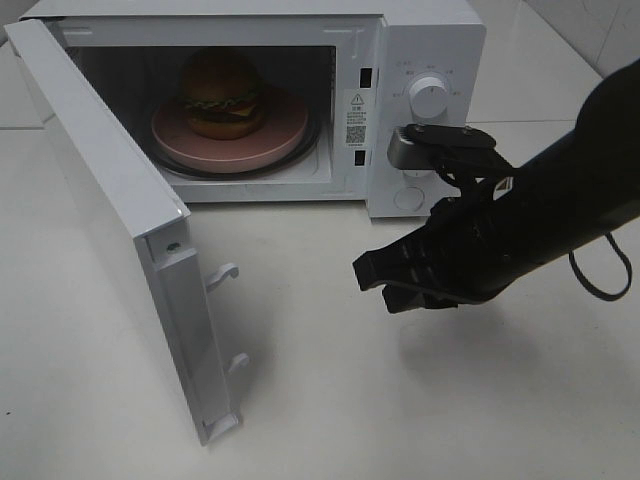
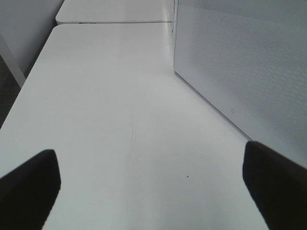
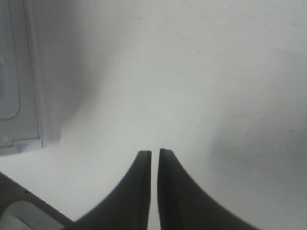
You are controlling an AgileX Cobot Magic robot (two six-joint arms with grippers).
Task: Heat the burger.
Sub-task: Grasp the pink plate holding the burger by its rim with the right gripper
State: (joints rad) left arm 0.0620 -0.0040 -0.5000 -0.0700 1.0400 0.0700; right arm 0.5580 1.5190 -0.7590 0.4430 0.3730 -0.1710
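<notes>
Inside the open microwave (image 1: pixel 430 40), the burger (image 1: pixel 222 93) sits on a pink plate (image 1: pixel 175 140). Out front, above the white table (image 1: pixel 400 400), the right gripper (image 1: pixel 385 285) hangs with fingers nearly together, holding nothing. The left gripper (image 2: pixel 148 163) is spread wide beside the microwave's wall, empty.

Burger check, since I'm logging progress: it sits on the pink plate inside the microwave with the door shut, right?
Not quite. The burger sits on the pink plate inside the microwave, but the door is swung wide open, as the exterior high view shows.
</notes>
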